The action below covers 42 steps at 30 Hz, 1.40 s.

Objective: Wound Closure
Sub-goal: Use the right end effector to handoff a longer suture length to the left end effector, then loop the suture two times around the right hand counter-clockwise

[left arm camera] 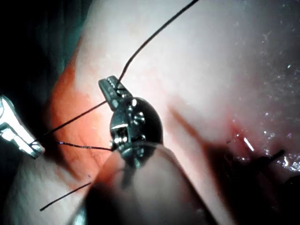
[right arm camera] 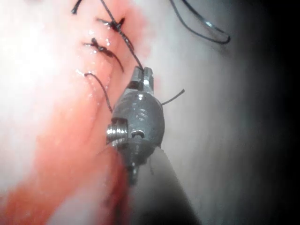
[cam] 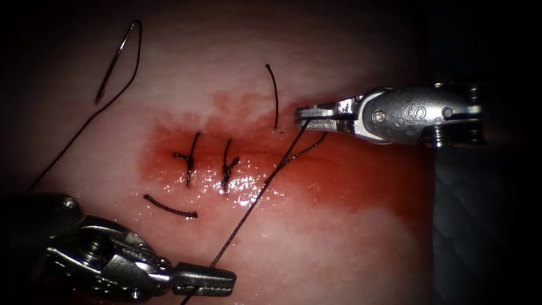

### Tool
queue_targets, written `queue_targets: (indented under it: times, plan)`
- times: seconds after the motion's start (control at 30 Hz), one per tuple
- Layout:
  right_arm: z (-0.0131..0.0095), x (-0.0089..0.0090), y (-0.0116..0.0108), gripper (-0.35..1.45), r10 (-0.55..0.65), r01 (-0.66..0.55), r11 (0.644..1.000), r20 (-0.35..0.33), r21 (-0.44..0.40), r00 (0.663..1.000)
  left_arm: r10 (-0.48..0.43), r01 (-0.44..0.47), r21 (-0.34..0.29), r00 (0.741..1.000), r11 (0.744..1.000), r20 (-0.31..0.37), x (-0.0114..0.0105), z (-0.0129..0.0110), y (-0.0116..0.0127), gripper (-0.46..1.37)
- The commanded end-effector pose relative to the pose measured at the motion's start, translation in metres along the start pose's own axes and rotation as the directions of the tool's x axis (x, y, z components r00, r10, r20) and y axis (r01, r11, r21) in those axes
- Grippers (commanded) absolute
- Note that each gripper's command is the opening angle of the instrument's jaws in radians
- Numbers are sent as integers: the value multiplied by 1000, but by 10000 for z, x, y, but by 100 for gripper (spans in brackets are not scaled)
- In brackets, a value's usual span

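The curved needle point(cam: 116, 59) lies free on the tissue point(cam: 316, 248) at the far upper left, held by neither tool and not in the tissue; its thread trails down to the left. My right tool point(cam: 299, 116) comes in from the right with its jaws shut on the thread point(cam: 265, 186) just above the cut point(cam: 327, 165). That strand runs taut, diagonally down to my left tool point(cam: 226, 280), whose jaws are shut on it near the front edge. In the left wrist view the left tool point(left arm camera: 109, 87) grips the thread. The right tool point(right arm camera: 143, 75) shows thread at its tip.
Two knotted stitches point(cam: 189, 161) point(cam: 227, 167) cross the left part of the cut. Cut ends of thread lie below them point(cam: 169, 208) and above the cut point(cam: 275, 96). Red fluid point(cam: 361, 181) wets the tissue around the wound. A dark drape borders the right.
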Motion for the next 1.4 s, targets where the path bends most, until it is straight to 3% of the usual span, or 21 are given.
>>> queue_targets:
  times: [0.03,0.13,0.27,0.3,0.33,0.4,0.47,0.7,1.03,1.23,1.4]
  plan:
    - [-1,1,-1,-35,21,-21,1000,3,-8,1000,2,-2,15,1000,1000,4,-1,-5,-3,-35]
    - [-3,3,-2,-35,46,-46,999,5,-13,999,6,-7,37,1000,999,18,-4,-13,-10,-35]
    - [-6,9,-5,33,65,-65,998,-7,-18,998,4,-6,72,1000,997,30,-7,-26,-21,-35]
    - [-6,11,-6,65,90,-90,996,-10,-25,996,7,-10,79,999,997,34,-8,-30,-23,-35]
    - [-7,12,-6,83,102,-103,994,-19,-36,995,4,-8,86,999,996,38,-9,-33,-25,-35]
    - [-8,15,-7,110,134,-136,989,-37,-56,990,6,-10,99,999,995,44,-10,-39,-27,-35]
    - [-10,19,-7,120,148,-151,987,-52,-60,988,-1,-6,121,999,993,50,-11,-49,-30,-35]
    - [-20,24,-3,125,160,-164,984,-56,-72,985,-3,-10,175,998,985,70,-14,-77,-37,-35]
    - [-43,15,-10,117,260,-266,957,-69,-113,963,-27,-3,268,994,963,109,-26,-110,-51,-35]
    - [-46,11,-16,108,294,-301,948,-75,-106,953,-38,-4,331,992,944,119,-31,-117,-59,-35]
    - [-42,8,-19,102,327,-336,936,-92,-108,940,-34,-20,357,989,934,143,-38,-105,-64,-35]
